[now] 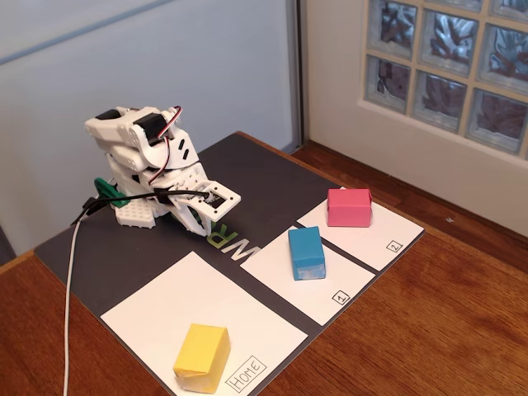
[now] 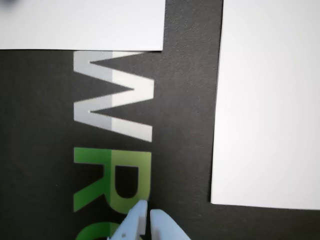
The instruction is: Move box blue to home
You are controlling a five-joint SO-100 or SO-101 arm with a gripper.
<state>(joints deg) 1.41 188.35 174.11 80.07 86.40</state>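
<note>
sitting folded at the back of the dark mat [image 1: 124, 247], the arm [image 1: 144, 165] has nothing in hand, so by my read the job is at its very start: no reach toward the box blue [image 1: 306, 252] has been made. the gripper [image 2: 148, 214] peeks in at the bottom edge of the wrist view, its two pale fingertips [image 2: 137, 217] drawn nearly together with only a sliver between them, pinching nothing.

the box blue lies on the middle white sheet [image 1: 280, 276] in the fixed view, well apart from the gripper, its paler end face turned toward the camera. home [image 1: 165, 309], the largest sheet, lies at the near left of that view and already carries a yellow box [image 1: 202, 356] close to its labelled corner. a pink box [image 1: 348, 207] rests on the far sheet [image 1: 388, 231].

what the next move calls for, as i judge it: unfold, swing out over the middle sheet, spread the jaws wider than the box's narrow side, come down and close on it. then carry it across the dark gap and set it on the bare part of home, clear of the yellow box.

writing now: "home" handwritten in a small box at that sheet's corner, a boxed "1" on the middle sheet, a boxed "2" on the far one. printed on the mat, the wrist view shows a large pale "w", and below it green letters, an "r" and part of another that i cannot make out.
</note>
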